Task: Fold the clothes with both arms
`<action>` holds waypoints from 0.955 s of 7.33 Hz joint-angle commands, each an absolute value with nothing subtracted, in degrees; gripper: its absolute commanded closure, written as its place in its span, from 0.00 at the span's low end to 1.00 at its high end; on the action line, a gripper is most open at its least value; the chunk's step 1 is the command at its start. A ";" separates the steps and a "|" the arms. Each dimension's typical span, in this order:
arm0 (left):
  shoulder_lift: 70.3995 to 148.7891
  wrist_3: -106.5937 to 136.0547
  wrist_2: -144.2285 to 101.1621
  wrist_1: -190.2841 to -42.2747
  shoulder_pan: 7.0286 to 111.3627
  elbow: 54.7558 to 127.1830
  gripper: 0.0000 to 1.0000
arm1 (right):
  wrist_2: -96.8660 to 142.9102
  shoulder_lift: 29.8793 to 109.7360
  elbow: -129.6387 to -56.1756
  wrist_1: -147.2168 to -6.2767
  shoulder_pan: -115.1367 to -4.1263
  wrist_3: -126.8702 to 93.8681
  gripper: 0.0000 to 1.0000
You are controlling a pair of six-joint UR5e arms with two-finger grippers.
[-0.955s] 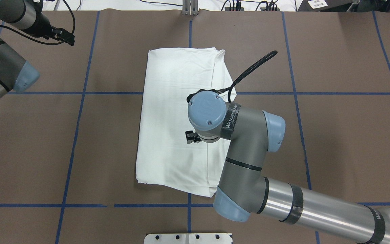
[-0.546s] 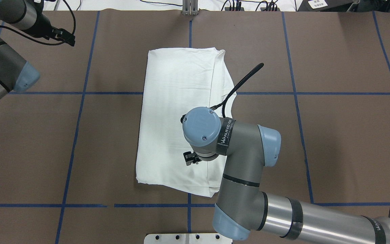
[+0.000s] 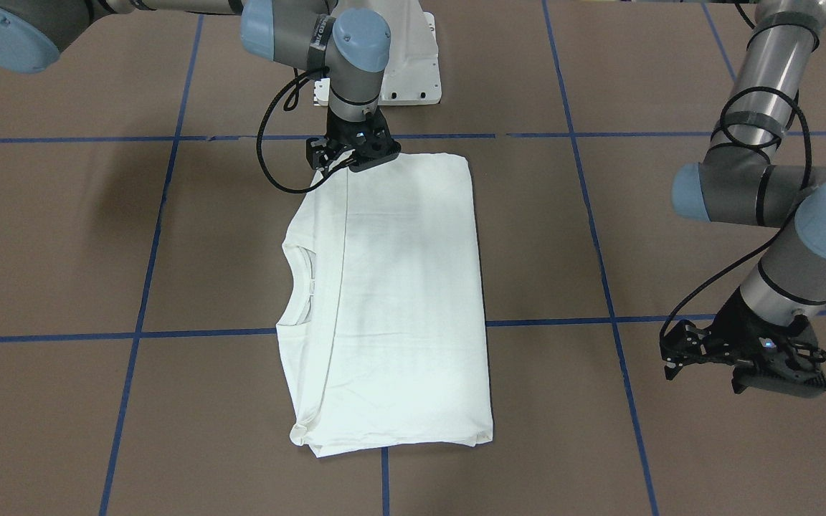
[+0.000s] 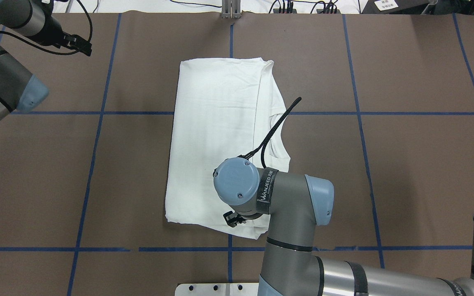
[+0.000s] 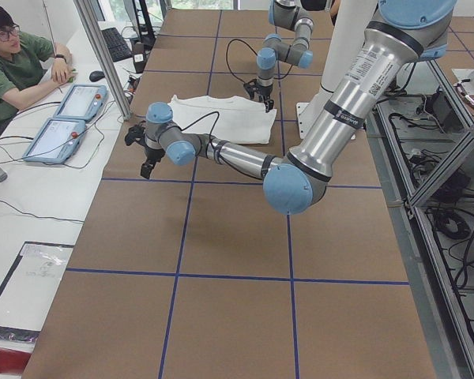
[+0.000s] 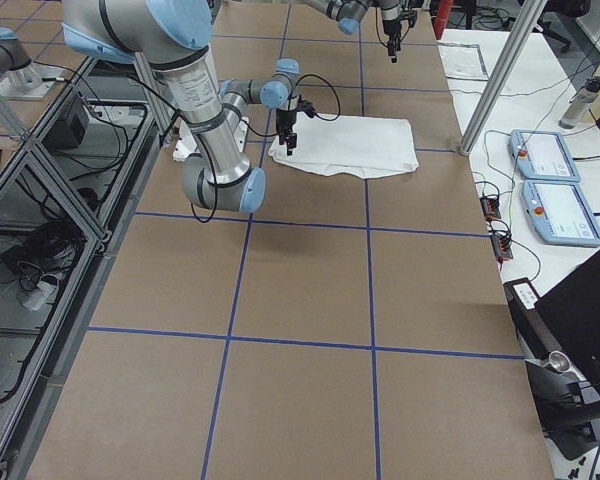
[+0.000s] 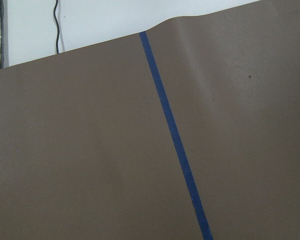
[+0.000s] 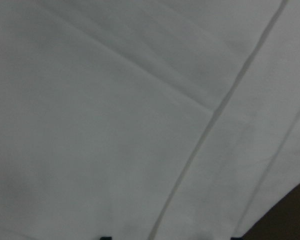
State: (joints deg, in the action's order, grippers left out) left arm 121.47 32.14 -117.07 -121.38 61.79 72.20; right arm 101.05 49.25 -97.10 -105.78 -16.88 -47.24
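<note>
Folded T-shirt (image 4: pixel 216 135) lay on table (image 4: pixel 405 164) | right end effector (image 4: pixel 232 218) over its 6 o'clock edge | left end effector (image 4: pixel 78 44) at 10 o'clock, well apart | both were open.

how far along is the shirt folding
Done: the white long-sleeved T-shirt lies as a layered rectangle, no sleeve sticking out. In hand: the right pincer hovers at its end nearest the robot; the left pincer hangs over the bare brown table. Left: probably another fold.
</note>
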 commanded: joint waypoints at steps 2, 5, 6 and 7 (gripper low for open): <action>121.46 32.17 -117.07 -121.29 61.79 72.68 0.00 | 100.81 49.75 -97.73 -106.79 -16.61 -45.18 0.63; 121.46 32.17 -117.07 -121.38 61.79 72.77 0.00 | 100.99 49.57 -98.52 -106.79 -16.26 -45.09 0.88; 121.46 32.17 -117.07 -121.29 61.79 72.77 0.00 | 100.99 49.66 -98.53 -106.79 -16.26 -45.09 1.00; 121.46 32.17 -117.07 -121.29 61.79 72.69 0.00 | 100.90 49.83 -98.96 -106.87 -16.26 -45.09 1.00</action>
